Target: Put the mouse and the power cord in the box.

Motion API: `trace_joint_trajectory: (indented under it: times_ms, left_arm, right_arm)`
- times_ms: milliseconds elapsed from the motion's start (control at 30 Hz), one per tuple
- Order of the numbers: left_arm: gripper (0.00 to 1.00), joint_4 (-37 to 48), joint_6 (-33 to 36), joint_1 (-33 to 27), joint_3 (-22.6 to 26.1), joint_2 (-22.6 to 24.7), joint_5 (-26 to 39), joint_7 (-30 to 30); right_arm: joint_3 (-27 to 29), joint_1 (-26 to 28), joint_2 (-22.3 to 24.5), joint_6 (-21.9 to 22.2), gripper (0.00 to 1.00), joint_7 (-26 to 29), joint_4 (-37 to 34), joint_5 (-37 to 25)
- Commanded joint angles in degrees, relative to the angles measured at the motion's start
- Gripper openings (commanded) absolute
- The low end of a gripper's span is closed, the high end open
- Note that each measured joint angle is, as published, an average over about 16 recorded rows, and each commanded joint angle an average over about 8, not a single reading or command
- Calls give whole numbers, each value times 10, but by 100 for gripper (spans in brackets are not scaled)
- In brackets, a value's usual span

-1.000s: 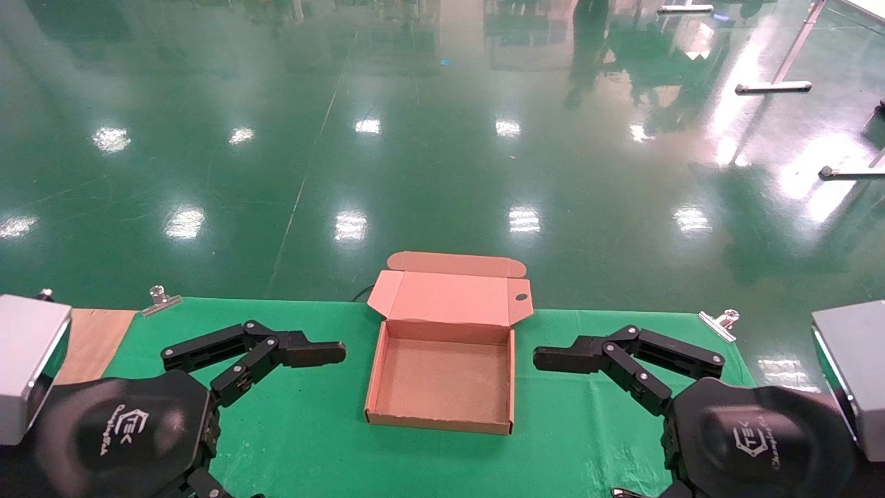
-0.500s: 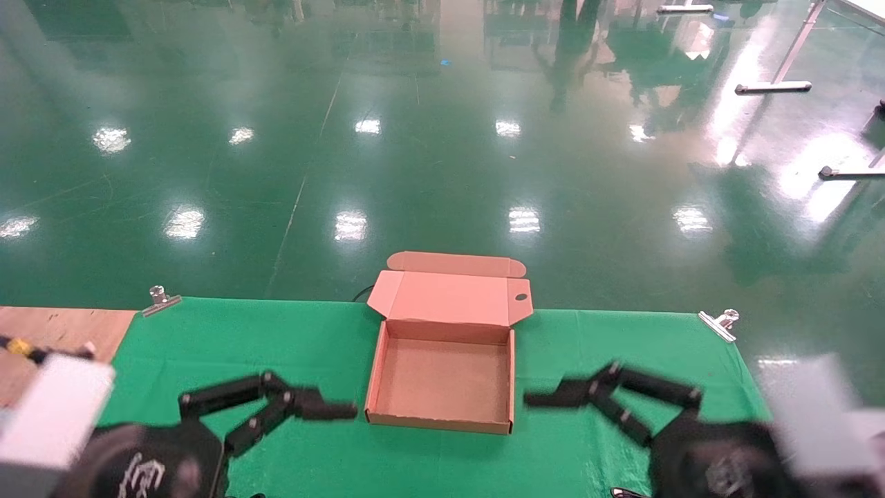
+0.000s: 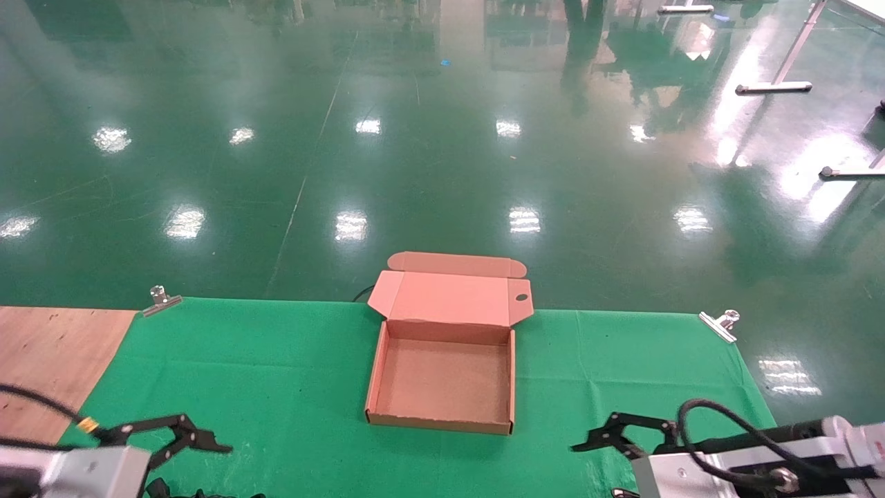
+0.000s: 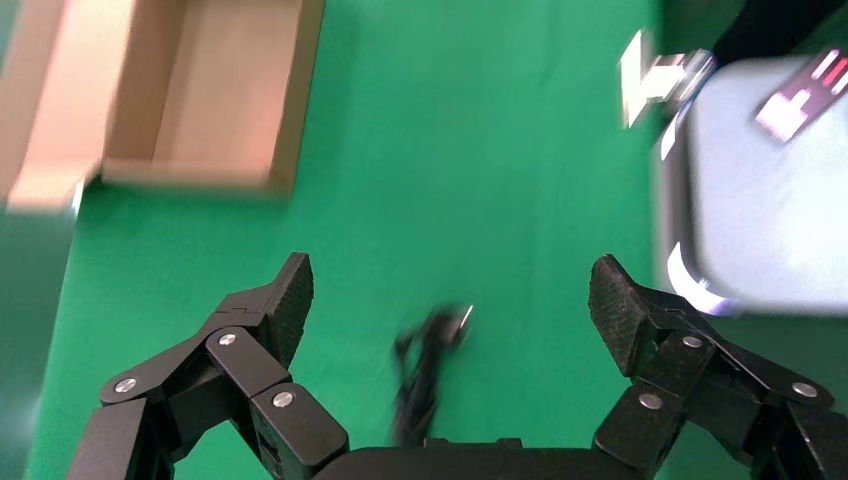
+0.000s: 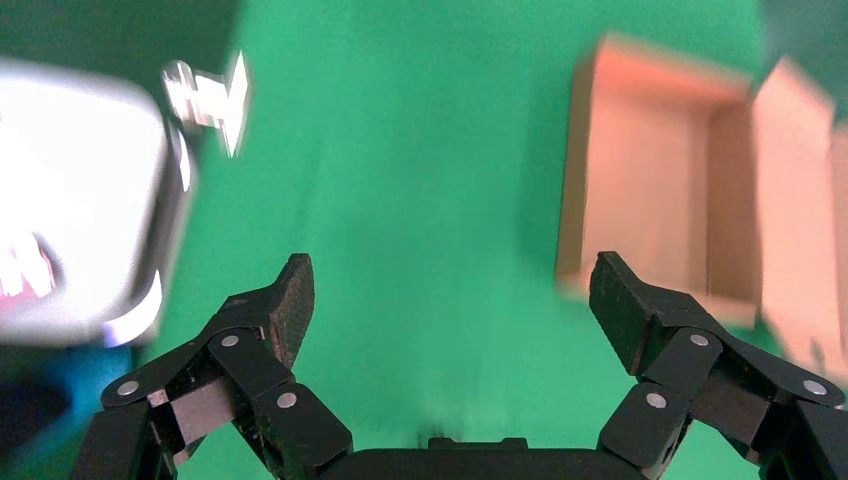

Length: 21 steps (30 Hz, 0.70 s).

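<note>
The box (image 3: 442, 377) lies open and empty in the middle of the green cloth, its flap lid (image 3: 449, 297) folded back with a small round hole. My left gripper (image 3: 207, 437) hovers open near the front left edge. In the left wrist view the power cord (image 4: 425, 370), a blurred black bundle with a shiny plug tip, lies on the cloth between the spread fingers of the left gripper (image 4: 450, 275); the box (image 4: 200, 90) is farther off. My right gripper (image 3: 594, 432) (image 5: 451, 272) is open and empty at the front right, with the box (image 5: 650, 180) ahead. The mouse is out of view.
Metal clips (image 3: 161, 301) (image 3: 719, 324) hold the green cloth (image 3: 290, 360) at the table's far corners. Bare wood (image 3: 55, 346) shows at the left. Beyond the far edge is shiny green floor. Each wrist view shows my body's grey housing (image 4: 760, 200) (image 5: 80, 200).
Both arms have drawn back from beside the box toward the table's front edge and now sit low in the head view. The box has not moved.
</note>
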Motion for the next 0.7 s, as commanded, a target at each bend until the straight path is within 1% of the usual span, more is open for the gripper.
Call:
trace_joint_trajectory:
  times_ms: [33, 200, 367, 500, 700]
  left_arm:
    - [100, 14, -6, -18, 16, 11, 48, 16]
    - [100, 88, -29, -31, 43, 59, 113, 72]
    - [100, 164, -44, -33, 65, 103, 147, 130]
    - [100, 226, -59, -38, 80, 132, 174, 176]
    - [100, 323, -88, -56, 98, 170, 211, 242]
  right_arm:
    - [-18, 15, -6, 1, 100, -4, 0, -46]
    - [-57, 32, -26, 11, 100, -9, -11, -145]
    - [-87, 31, -54, 39, 100, -22, -42, -220]
    - [-104, 27, -83, 70, 100, -44, -85, -262]
    - [-123, 33, -128, 106, 100, -85, -167, -297]
